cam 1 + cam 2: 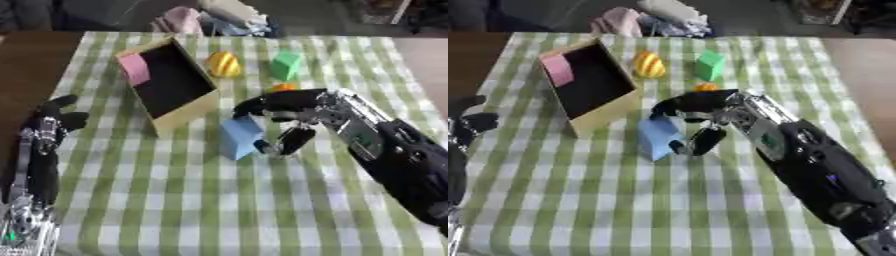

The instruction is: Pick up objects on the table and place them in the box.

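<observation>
I have the right hand [293, 112] reaching in beside the box [171, 82], its fingers arched over the blue block [238, 136] and its thumb low against the block's near side, so the block sits ungripped between them, just in front of the box's open mouth. To the right of the box sit a yellow striped object [222, 64] and a green block [285, 65]. My left hand [52, 122] idles, fingers relaxed, left of the box.
</observation>
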{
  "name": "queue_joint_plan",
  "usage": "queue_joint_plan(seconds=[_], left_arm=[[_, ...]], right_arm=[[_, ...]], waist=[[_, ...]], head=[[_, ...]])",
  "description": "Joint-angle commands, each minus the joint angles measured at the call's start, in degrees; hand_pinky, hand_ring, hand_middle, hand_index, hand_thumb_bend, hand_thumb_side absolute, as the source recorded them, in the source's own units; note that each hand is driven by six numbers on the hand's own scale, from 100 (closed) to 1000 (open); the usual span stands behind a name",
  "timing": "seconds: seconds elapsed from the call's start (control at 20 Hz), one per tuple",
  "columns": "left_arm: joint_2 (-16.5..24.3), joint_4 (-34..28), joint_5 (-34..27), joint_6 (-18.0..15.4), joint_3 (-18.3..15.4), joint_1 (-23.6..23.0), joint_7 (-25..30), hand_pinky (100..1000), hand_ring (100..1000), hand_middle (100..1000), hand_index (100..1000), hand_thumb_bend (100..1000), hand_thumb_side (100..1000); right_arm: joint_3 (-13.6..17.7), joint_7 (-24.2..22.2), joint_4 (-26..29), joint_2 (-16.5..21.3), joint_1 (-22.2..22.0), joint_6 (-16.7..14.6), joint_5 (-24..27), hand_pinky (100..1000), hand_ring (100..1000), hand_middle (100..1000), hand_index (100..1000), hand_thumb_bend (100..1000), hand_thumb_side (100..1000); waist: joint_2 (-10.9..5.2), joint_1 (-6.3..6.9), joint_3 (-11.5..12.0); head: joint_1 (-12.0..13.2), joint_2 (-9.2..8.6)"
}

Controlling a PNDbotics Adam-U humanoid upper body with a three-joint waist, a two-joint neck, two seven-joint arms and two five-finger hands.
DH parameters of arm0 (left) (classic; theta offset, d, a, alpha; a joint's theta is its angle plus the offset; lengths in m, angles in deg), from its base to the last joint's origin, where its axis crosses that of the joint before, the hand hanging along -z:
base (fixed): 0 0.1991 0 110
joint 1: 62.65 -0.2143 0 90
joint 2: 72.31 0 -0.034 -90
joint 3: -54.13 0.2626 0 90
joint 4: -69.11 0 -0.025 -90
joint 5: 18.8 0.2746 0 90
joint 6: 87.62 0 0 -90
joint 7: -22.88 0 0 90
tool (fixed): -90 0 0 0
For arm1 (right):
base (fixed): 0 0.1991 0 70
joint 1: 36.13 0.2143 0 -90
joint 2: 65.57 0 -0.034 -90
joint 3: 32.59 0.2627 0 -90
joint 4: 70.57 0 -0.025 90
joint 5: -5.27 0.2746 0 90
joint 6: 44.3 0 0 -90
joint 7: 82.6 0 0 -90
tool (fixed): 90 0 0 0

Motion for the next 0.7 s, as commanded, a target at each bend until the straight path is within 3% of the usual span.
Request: queue_joint_plan(seconds=[0.05,0.7], left_arm=[[0.34,-0.96,-0.31,-0.11,0.24,0.56,0.25,728,676,758,769,100,869],[0.28,-0.98,-0.39,-0.12,0.27,0.66,0.27,728,675,757,769,100,869]], right_arm=[[0.94,0.35,-0.89,0.23,1.28,-0.07,-1.48,1000,1000,1000,1000,100,428],[1.66,1.97,-2.41,-0.93,2.22,-0.58,-3.97,1000,1000,1000,1000,100,334]], waist=[[0.05,-0.41,0.06],[0.11,-0.37,0.20]], head=[[-0.16,0.27],[-0.38,0.27]])
